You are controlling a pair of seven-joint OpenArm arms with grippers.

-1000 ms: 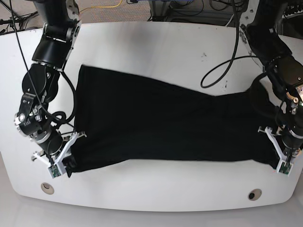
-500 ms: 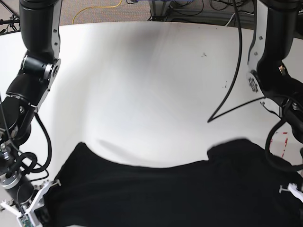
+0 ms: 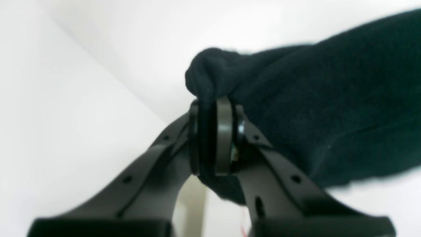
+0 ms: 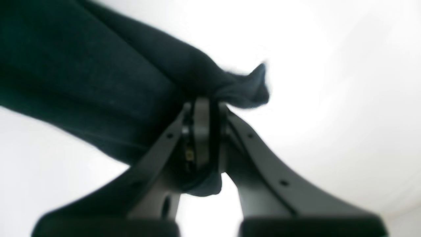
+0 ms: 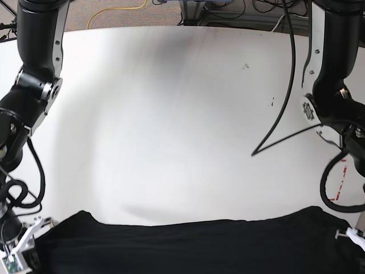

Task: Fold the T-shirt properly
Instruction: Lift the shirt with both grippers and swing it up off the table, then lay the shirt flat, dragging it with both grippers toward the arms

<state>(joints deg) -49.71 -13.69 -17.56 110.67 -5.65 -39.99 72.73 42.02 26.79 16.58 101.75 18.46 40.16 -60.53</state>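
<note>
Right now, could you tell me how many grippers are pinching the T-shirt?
2: the left gripper and the right gripper each clamp a bunch of the T-shirt, at opposite ends.

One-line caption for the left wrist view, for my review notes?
Left gripper shut on a bunched edge of the black T-shirt, the cloth trailing off to the right above the white table.

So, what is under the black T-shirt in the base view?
Beyond the soft black cloth T-shirt only the white table shows. The shirt stretches across the bottom edge; whatever lies beneath it is covered.
</note>
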